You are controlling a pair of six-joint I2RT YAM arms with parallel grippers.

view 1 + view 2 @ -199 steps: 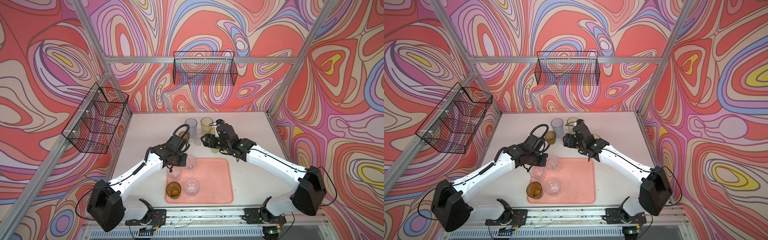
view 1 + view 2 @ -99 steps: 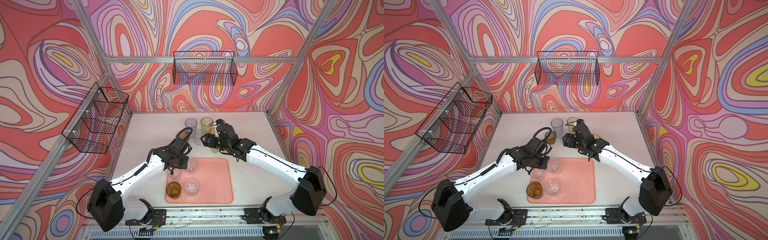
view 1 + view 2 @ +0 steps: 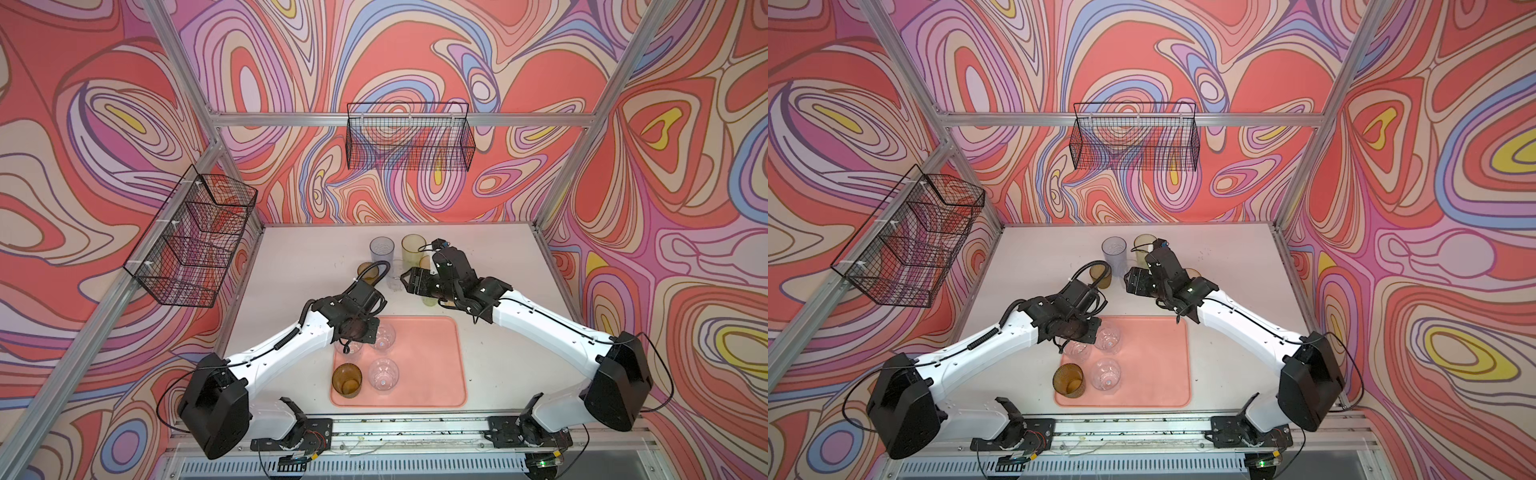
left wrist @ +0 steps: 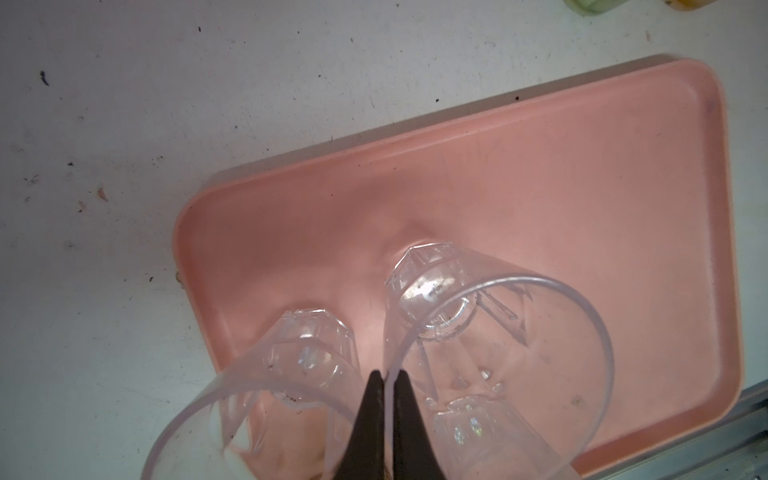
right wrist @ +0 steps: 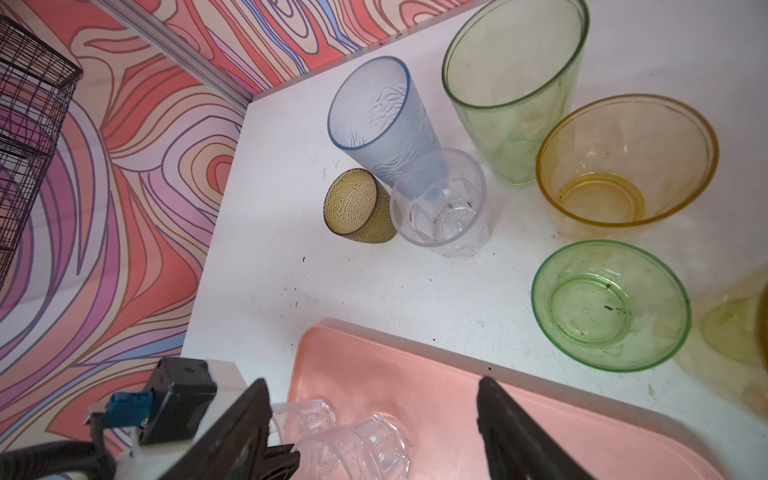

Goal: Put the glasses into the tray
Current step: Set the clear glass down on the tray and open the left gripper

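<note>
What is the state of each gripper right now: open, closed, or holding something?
Left gripper: closed, pinching the wall of a clear glass at its rim.
Right gripper: open, holding nothing.

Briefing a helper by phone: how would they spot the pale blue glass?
Find the salmon-pink tray at the table's front. Behind it stands a cluster of loose glasses; the pale blue glass is at the back, left of the tall yellow-green glass. It alone is bluish and frosted.
</note>
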